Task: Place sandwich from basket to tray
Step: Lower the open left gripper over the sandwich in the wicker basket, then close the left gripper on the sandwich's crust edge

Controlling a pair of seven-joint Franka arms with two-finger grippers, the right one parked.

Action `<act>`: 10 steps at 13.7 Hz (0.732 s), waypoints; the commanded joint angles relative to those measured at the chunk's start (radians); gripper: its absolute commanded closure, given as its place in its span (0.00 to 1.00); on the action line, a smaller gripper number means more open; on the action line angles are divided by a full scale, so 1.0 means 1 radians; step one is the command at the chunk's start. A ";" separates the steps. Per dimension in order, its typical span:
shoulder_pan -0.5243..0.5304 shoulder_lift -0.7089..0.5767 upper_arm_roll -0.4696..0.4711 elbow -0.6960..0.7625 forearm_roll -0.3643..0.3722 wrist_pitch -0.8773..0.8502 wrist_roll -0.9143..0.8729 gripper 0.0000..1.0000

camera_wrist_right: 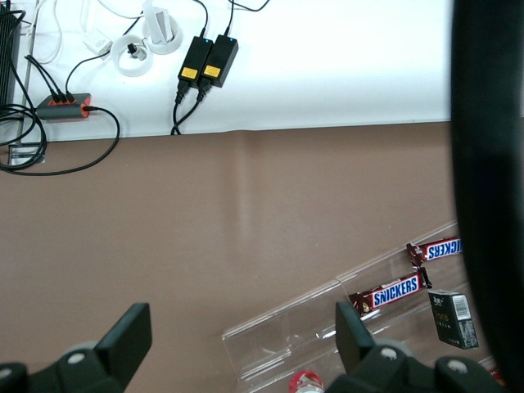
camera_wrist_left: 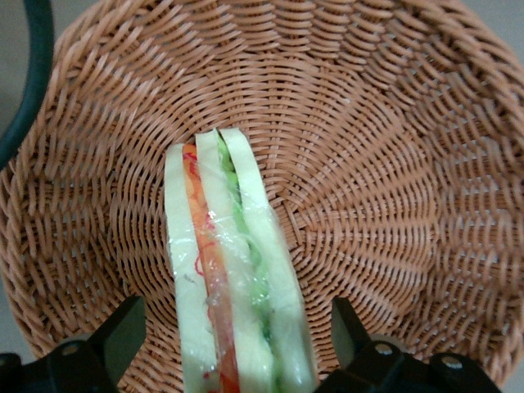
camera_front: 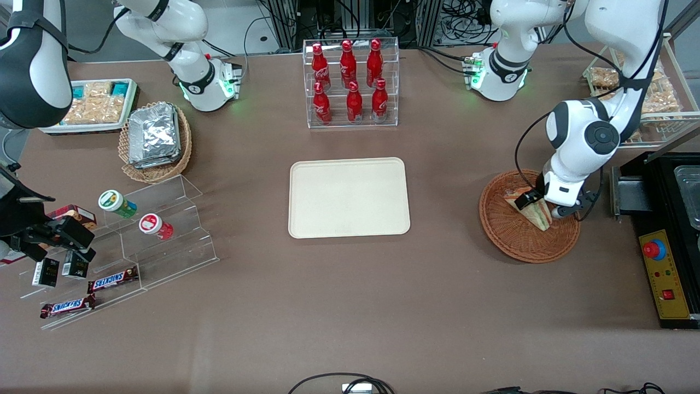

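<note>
The sandwich [camera_front: 540, 214] is a wrapped wedge of white bread with green and orange-red filling. It stands on edge in the reddish-brown wicker basket [camera_front: 514, 243] toward the working arm's end of the table. My left gripper [camera_front: 541, 208] is above the basket and open. Its fingers [camera_wrist_left: 123, 327] straddle the sandwich [camera_wrist_left: 229, 270] from above, with a gap of basket weave [camera_wrist_left: 368, 164] showing on each side. The cream-beige tray [camera_front: 349, 197] lies bare at the table's middle, apart from the basket.
A clear rack of red bottles [camera_front: 350, 82] stands farther from the front camera than the tray. A black control box with a red button [camera_front: 667, 268] sits beside the basket. A tan basket of foil packets [camera_front: 156, 137] and an acrylic snack stand [camera_front: 147, 235] lie toward the parked arm's end.
</note>
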 commanded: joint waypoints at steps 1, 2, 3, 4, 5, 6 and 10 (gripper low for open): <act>0.007 0.000 -0.002 -0.010 0.013 0.025 -0.022 0.41; 0.007 0.000 -0.002 -0.010 0.013 0.025 -0.029 0.81; 0.008 0.003 -0.002 -0.009 0.012 0.024 -0.029 1.00; 0.008 0.006 -0.002 -0.007 0.012 0.024 -0.032 1.00; 0.008 0.001 -0.002 -0.005 0.012 0.019 -0.043 1.00; 0.008 -0.009 -0.002 -0.004 0.013 0.011 -0.046 1.00; 0.001 -0.108 -0.010 0.056 0.015 -0.166 -0.028 1.00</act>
